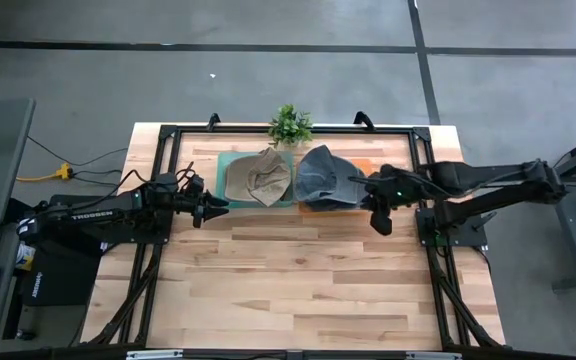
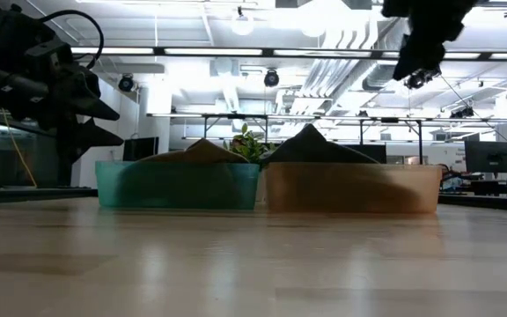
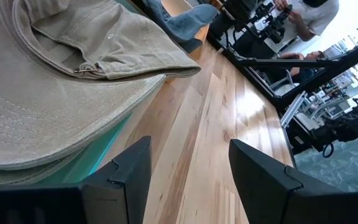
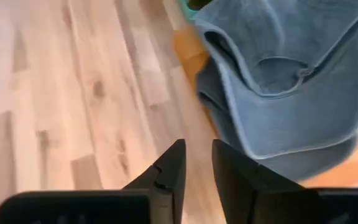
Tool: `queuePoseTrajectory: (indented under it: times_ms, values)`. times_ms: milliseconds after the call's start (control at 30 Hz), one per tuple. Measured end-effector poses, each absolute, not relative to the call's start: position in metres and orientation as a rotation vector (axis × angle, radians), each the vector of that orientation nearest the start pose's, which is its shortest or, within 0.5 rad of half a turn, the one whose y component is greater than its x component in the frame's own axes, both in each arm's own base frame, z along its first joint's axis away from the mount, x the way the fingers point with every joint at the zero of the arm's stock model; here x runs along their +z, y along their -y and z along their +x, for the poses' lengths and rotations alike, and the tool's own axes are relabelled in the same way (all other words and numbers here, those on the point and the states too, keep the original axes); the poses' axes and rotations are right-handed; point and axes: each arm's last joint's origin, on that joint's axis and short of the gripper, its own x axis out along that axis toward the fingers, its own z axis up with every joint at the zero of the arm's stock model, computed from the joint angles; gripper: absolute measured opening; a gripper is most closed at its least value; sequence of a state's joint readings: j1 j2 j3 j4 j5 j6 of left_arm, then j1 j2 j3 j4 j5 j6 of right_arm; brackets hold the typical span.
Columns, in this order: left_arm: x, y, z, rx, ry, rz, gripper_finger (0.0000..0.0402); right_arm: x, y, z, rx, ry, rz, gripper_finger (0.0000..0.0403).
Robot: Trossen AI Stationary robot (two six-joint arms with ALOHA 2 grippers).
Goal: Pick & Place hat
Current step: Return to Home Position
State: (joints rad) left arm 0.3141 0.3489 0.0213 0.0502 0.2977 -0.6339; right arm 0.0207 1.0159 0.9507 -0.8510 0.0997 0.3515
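From above: brown cap [image 1: 266, 177] in the light green bin [image 1: 225, 172], blue caps [image 1: 323, 175] heaped in the orange bin [image 1: 365, 166] right beside it. Left claw [image 1: 218, 206] just off the green bin's near corner, empty, spread wide in its own wrist view. Right claw [image 1: 380, 222] beside the orange bin, empty, parted only narrowly. Only in the low view: well clear of the worktop [image 1: 288, 280]. Seemingly two blue caps stacked, told only from the right wrist.

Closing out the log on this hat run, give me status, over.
Left hand open, empty, beside green bin. Right hand slightly open, empty, near orange bin. Tan cap in green bin, blue caps in orange. Nothing in the way.
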Motion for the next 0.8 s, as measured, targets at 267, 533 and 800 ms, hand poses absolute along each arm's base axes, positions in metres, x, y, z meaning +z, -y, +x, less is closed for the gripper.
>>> queuePoseTrajectory:
  times_ms: [267,533,800]
  values:
    - [0.146,-0.027,0.112,0.101,-0.251,-0.714,0.0192,0.265,-0.015,0.172,-0.19,-0.708,0.394,0.003]
    - [0.146,-0.027,0.112,0.101,-0.251,-0.714,0.0192,0.232,-0.019,0.168,-0.147,-0.563,0.449,0.0003]
    - [0.146,-0.027,0.112,0.101,-0.251,-0.713,0.0192,0.196,-0.018,0.159,-0.142,-0.454,0.554,0.0002]
